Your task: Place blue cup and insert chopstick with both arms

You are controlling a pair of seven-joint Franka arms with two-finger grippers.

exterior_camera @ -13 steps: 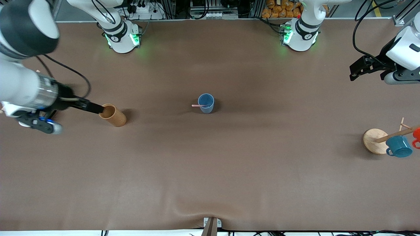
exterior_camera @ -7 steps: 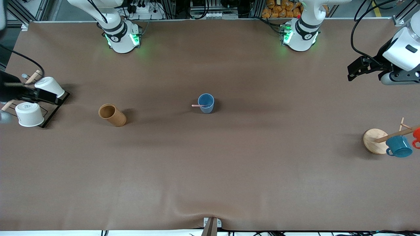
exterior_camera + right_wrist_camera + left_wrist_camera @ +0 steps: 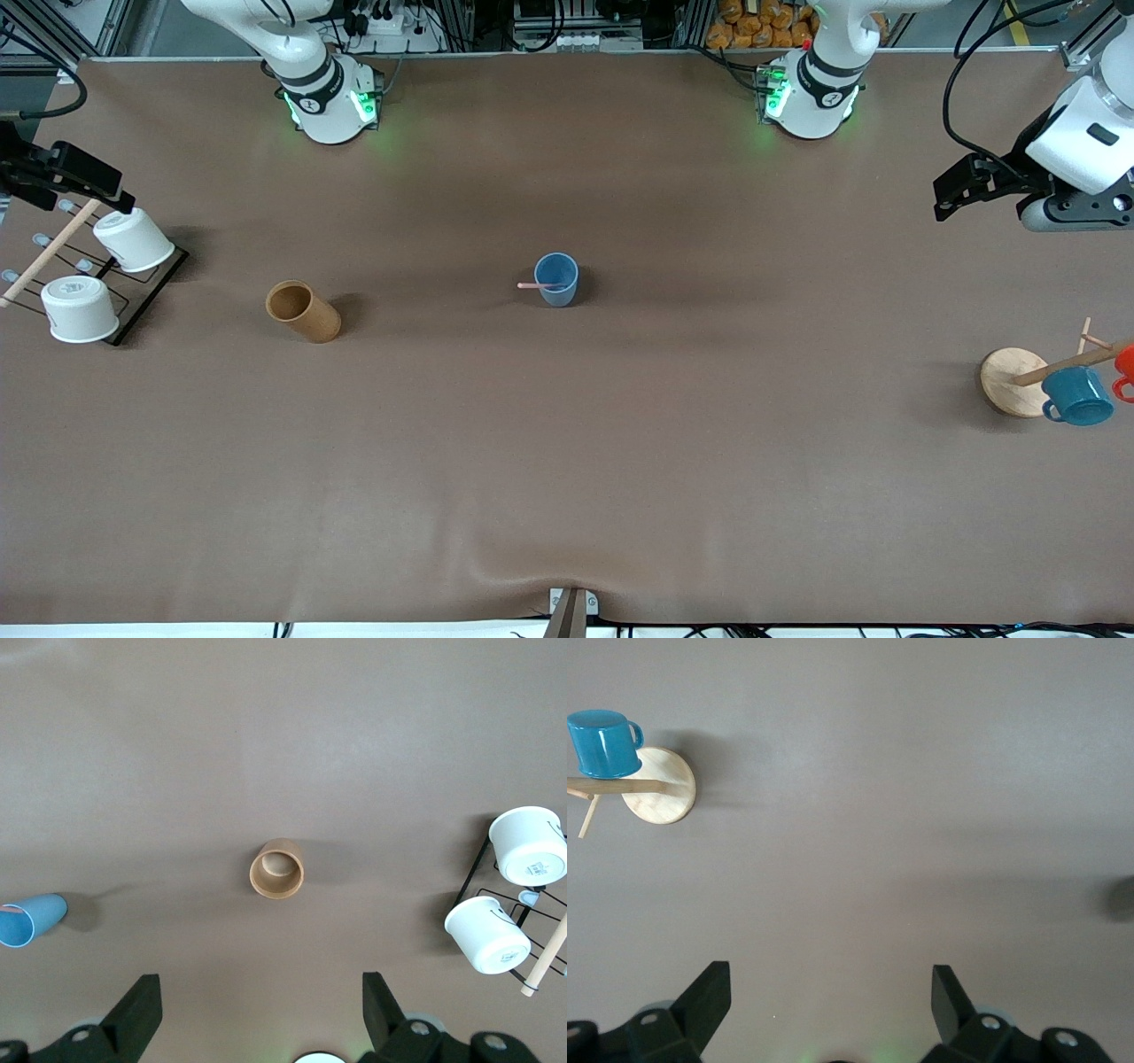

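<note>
The blue cup [image 3: 556,279] stands upright near the middle of the table, with the pale pink chopstick [image 3: 532,285] leaning in it and sticking out over the rim toward the right arm's end. The cup also shows in the right wrist view [image 3: 31,919]. My left gripper [image 3: 948,190] is open and empty, up in the air over the left arm's end of the table; the left wrist view shows it [image 3: 830,988] over bare mat. My right gripper [image 3: 106,184] is open and empty high up beside the rack of white cups; the right wrist view shows the brown cup, the blue cup and the rack.
A brown cylindrical cup [image 3: 304,311] stands between the blue cup and a black wire rack [image 3: 146,288] with two white cups [image 3: 133,239]. A wooden mug tree [image 3: 1013,381] with a teal mug [image 3: 1076,395] and a red mug [image 3: 1125,368] stands at the left arm's end.
My right arm has risen higher above the table and moved to a place beside the white cup rack. My left gripper has shifted only slightly. The cup and chopstick have not moved.
</note>
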